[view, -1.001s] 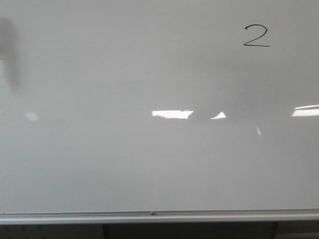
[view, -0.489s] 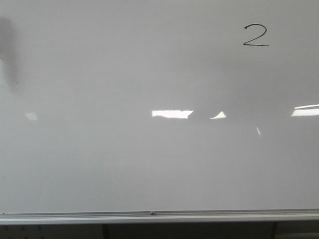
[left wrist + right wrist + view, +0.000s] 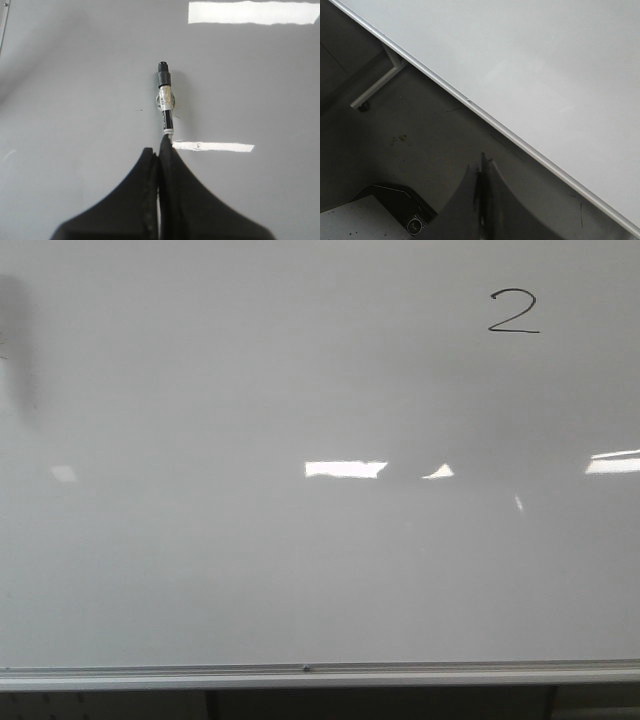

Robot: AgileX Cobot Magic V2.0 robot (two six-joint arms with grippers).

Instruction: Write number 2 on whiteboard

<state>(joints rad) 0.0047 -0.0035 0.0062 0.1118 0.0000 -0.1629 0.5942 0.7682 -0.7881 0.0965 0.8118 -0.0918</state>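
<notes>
The whiteboard [image 3: 300,570] fills the front view, with its silver frame strip along the near edge. A thin black number 2 [image 3: 514,312] is written at its far right. Neither gripper shows in the front view. In the left wrist view my left gripper [image 3: 161,150] is shut on a marker [image 3: 165,102], which sticks out over the whiteboard [image 3: 75,100] with its black tip forward. In the right wrist view my right gripper [image 3: 483,165] is shut and empty over the dark floor, off the whiteboard [image 3: 545,65].
Bright rectangular light reflections [image 3: 345,469] lie across the middle of the board. A dark smudge or shadow [image 3: 20,340] is at the far left. A board frame leg [image 3: 375,90] and dark floor show in the right wrist view.
</notes>
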